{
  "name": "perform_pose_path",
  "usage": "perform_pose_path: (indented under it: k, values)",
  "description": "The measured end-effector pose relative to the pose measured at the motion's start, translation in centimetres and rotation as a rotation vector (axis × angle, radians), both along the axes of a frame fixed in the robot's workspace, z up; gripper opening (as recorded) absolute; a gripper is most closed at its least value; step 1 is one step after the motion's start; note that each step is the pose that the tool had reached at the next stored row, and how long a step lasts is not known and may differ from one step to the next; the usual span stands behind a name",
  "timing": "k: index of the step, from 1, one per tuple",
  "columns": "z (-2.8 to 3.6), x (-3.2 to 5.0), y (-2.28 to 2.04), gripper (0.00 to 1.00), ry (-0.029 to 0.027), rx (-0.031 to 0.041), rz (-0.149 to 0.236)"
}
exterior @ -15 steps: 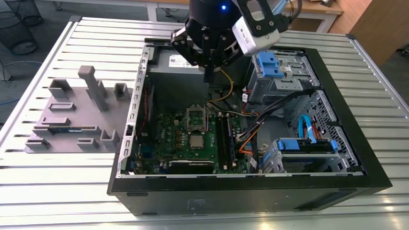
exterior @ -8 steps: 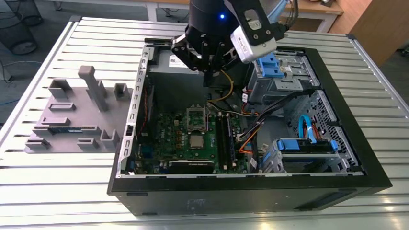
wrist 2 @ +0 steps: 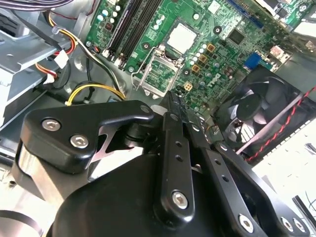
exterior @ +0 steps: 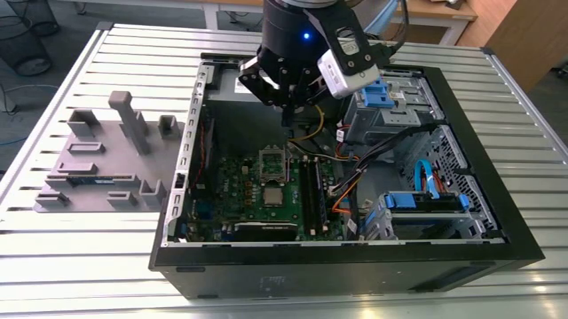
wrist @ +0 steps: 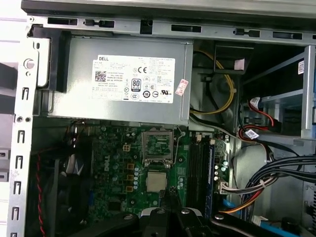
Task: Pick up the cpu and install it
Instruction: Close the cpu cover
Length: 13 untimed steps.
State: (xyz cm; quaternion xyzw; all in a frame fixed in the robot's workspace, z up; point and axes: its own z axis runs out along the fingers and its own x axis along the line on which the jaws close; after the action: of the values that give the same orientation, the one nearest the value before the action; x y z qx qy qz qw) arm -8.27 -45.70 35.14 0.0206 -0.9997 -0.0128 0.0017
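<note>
We see the cpu (exterior: 273, 195) (wrist 2: 181, 37) (wrist: 156, 181), a small silver square, lying flat, apparently seated, at the hinged socket frame's (wrist: 158, 146) six o'clock.

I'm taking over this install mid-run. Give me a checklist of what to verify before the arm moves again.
1. cpu in the socket: ok, it lies on the motherboard.
2. cpu seated flat and aligned: cannot tell.
3. Socket frame closed over cpu: not ok, it stands open beside it.
4. Gripper free: ok, shut, holding nothing, above the board.
5. Cables clear of socket: ok.
</note>
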Motion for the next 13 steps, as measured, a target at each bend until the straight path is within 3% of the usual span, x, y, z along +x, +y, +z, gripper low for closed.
perform_pose_path:
  k: [13]
  values:
    - [-2.06,0.00,0.00,0.11,0.0000,0.0000,0.000]
